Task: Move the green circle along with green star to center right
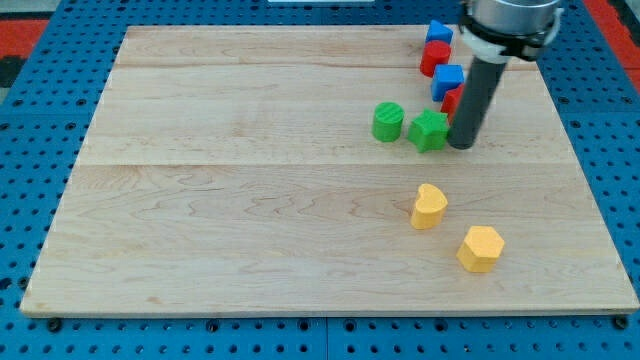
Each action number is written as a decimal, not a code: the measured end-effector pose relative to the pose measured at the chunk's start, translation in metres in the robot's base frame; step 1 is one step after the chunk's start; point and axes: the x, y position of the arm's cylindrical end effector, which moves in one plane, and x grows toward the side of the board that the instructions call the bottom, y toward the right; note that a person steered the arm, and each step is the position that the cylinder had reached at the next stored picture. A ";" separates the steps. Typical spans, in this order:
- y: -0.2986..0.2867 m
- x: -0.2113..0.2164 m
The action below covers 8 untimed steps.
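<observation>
Right, my tip (461,146) is down on the tabletop (250,230) just beside the green star (429,131), on its right side, touching or very nearly so, I can't quite tell. The green circle (388,121) sits just left of the star, both right of centre in the upper half of the frame. No fingers here to be apart or together, only a plain dark rod. These look like small hard moulded blocks, light and stiff, likely to slide easily on the smooth pale wood. Nothing to grab; I judge the push belongs on their left faces, the circle driving the star rightward. Behind the rod, upper right, red and blue blocks (446,80) stand crowded. Two yellow blocks (429,206) (480,248) lie lower right, well apart.
</observation>
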 end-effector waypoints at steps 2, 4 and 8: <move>-0.108 0.001; -0.239 0.001; -0.274 -0.072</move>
